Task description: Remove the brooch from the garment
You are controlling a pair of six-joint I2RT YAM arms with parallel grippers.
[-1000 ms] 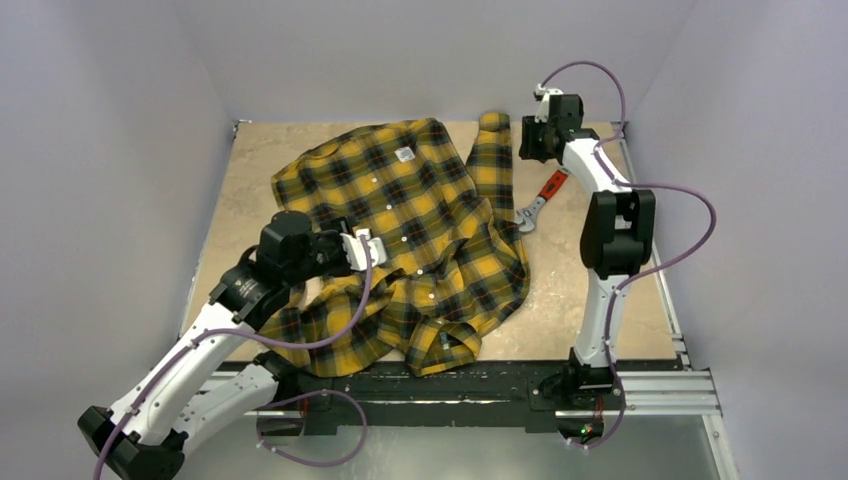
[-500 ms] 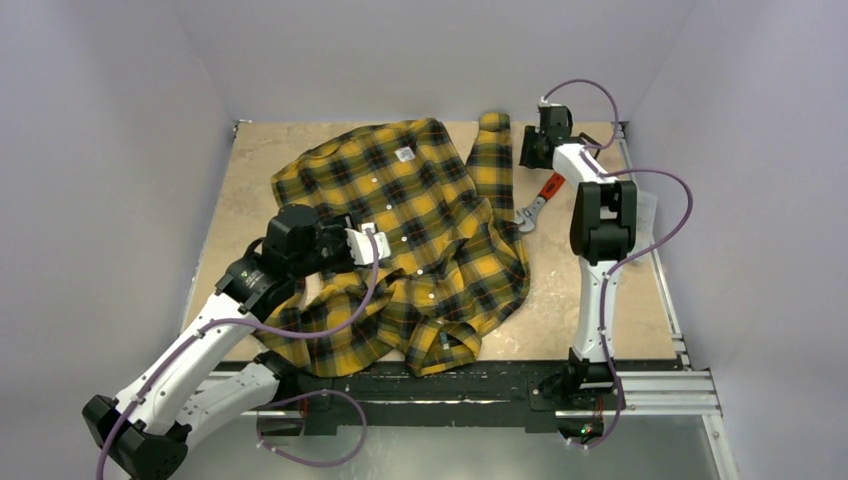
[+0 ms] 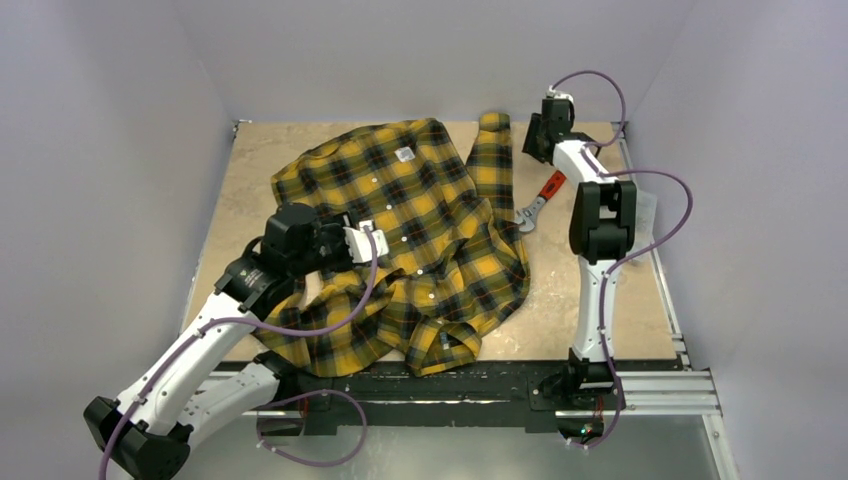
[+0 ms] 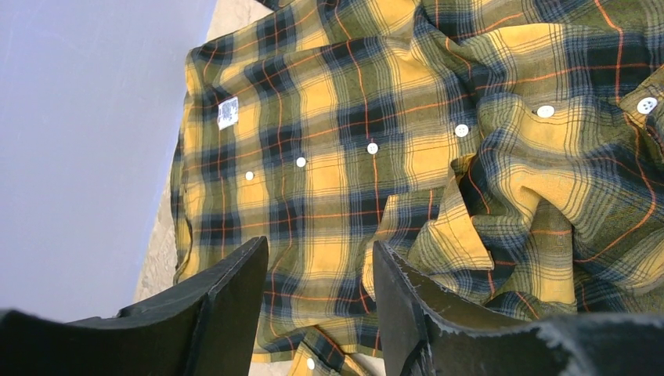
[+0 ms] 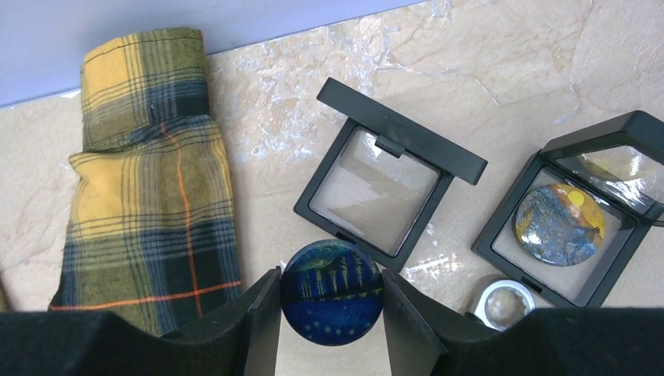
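The garment (image 3: 420, 230), a yellow and black plaid shirt, lies spread and rumpled across the middle of the table. It fills the left wrist view (image 4: 376, 133), and one sleeve shows in the right wrist view (image 5: 149, 172). My left gripper (image 3: 365, 240) hovers over the shirt's left part with its jaws open and empty (image 4: 319, 254). My right gripper (image 3: 540, 135) is at the far right corner. It is shut (image 5: 332, 301) on a round dark-blue painted brooch (image 5: 332, 291), clear of the shirt and just in front of an empty case.
An empty black display case (image 5: 389, 176) lies on the table beyond the brooch. A second open case (image 5: 571, 219) holds a blue and yellow brooch. A small silver ring-shaped piece (image 5: 503, 304) lies beside it. A red-handled wrench (image 3: 540, 200) lies right of the shirt.
My right arm has come down at the far right corner, its elbow swinging in. My left gripper has shifted slightly over the shirt.
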